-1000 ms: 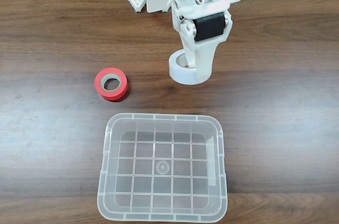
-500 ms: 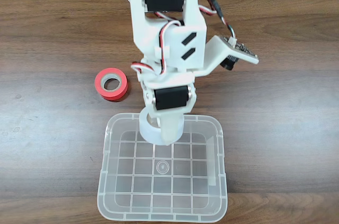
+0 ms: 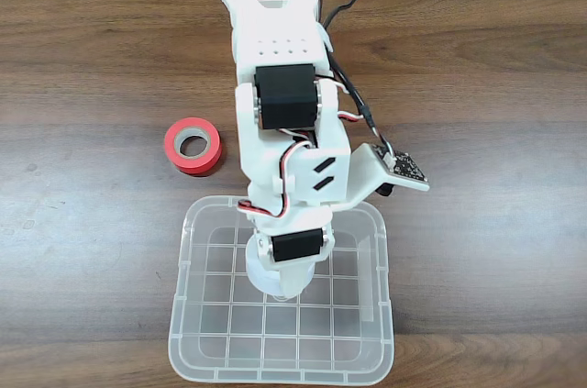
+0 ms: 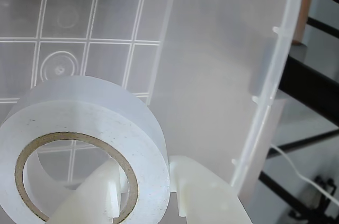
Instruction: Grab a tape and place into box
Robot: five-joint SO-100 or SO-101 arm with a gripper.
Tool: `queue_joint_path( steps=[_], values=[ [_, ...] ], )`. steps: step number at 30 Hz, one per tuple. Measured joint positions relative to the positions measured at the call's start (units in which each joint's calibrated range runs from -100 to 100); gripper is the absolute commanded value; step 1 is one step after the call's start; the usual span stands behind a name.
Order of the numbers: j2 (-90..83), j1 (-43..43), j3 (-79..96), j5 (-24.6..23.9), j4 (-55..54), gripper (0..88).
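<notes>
In the fixed view the white arm (image 3: 284, 131) reaches from the top centre of the frame down the middle, over the brown wooden table (image 3: 486, 85). Its gripper (image 3: 282, 289) hangs inside the outline of the box (image 3: 381, 342), which sits at the bottom centre of the frame. The tape (image 3: 257, 271) shows as a white curve at the gripper's left side, above the box's gridded floor, in the upper middle part of the box. A red roll (image 3: 193, 145) with a grey core lies flat on the table at the left centre of the frame, just above the box's upper left corner and apart from it. A small circuit board (image 3: 401, 166) juts from the arm toward the right, over the box's upper right corner.

In the wrist view the tape (image 4: 79, 128) fills the lower left of the frame, its brown inner core facing the camera. The gripper (image 4: 143, 195) holds it: one finger (image 4: 98, 192) sits inside the ring's hole and the other (image 4: 204, 192) presses on the outer wall, so the jaws are narrowly closed on the band of the roll. Behind the tape the grid floor of the box (image 4: 265, 102) shows in the upper left, and its clear side wall and rim run down the right of the frame. The tape hangs clear of the floor.
</notes>
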Motion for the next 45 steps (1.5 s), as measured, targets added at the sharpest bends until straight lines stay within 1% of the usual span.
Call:
queue_joint_path(
  steps=[3,4,8,10,28,29,31,34,37,45],
  values=[
    [0.6,0.0,0.0,0.0,0.0,4.4],
    [0.6,0.0,0.0,0.0,0.0,6.0],
    [0.6,0.0,0.0,0.0,0.0,21.8],
    [0.6,0.0,-0.1,0.0,0.0,25.4],
    [0.5,0.0,-0.1,0.0,1.9,25.3],
    [0.5,0.0,-0.1,0.0,2.5,25.1],
    [0.5,0.0,-0.3,0.0,4.2,21.0],
    [0.5,0.0,-1.6,0.0,7.8,10.1],
    [0.3,0.0,-2.7,-0.1,12.0,2.2],
    [-12.4,0.0,-3.0,-0.5,21.6,1.3]
  ],
)
